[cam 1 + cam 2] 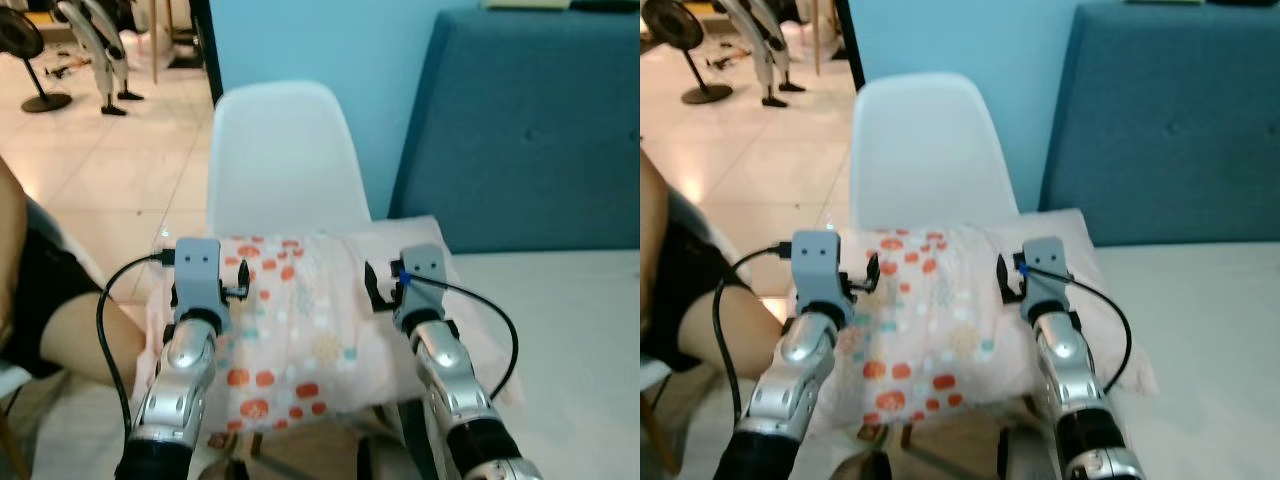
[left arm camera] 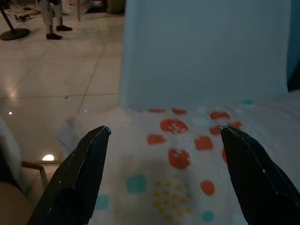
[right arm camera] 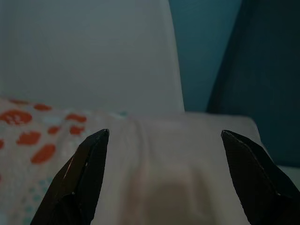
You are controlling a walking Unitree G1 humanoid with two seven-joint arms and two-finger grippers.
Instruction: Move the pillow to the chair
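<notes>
The pink pillow, dotted with orange and teal, lies across the seat of the white chair, its far edge at the backrest. Its right side hangs over toward the white surface. My left gripper hovers open over the pillow's left part, and my right gripper hovers open over its right part. In the left wrist view the fingers are spread wide above the patterned cloth. The right wrist view shows the fingers apart over the plain pink edge. Neither holds anything.
A blue upholstered panel stands at the back right above a white surface. A person's leg is close at the left of the chair. A floor fan and a stand sit far back on the tiled floor.
</notes>
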